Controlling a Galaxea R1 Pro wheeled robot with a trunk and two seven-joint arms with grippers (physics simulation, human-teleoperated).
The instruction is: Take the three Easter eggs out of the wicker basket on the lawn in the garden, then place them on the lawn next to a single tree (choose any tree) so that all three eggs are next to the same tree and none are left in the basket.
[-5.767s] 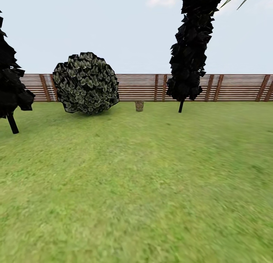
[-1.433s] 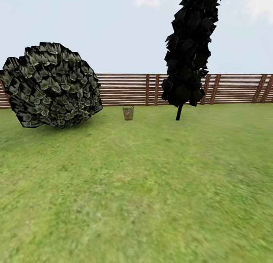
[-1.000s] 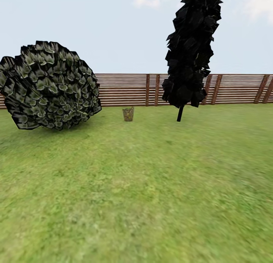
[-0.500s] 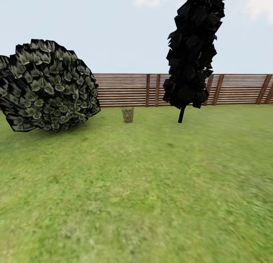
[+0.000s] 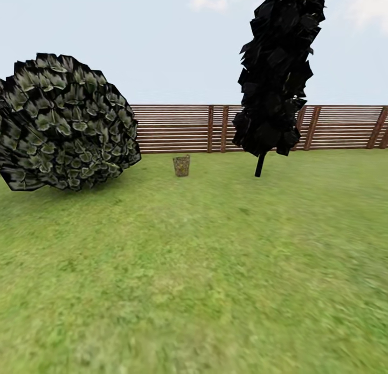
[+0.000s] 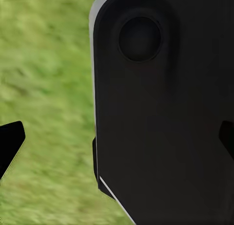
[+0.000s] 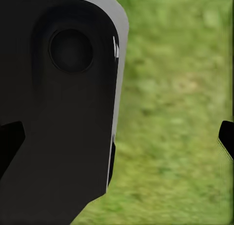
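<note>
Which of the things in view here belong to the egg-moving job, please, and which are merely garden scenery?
Belong to the job:
- wicker basket, far off near the fence, contents too small to tell
- lawn
- dark narrow conifer, right of the basket, could be the tree chosen

Just scenery:
- round bush, left of the basket
- slatted wooden fence
</note>
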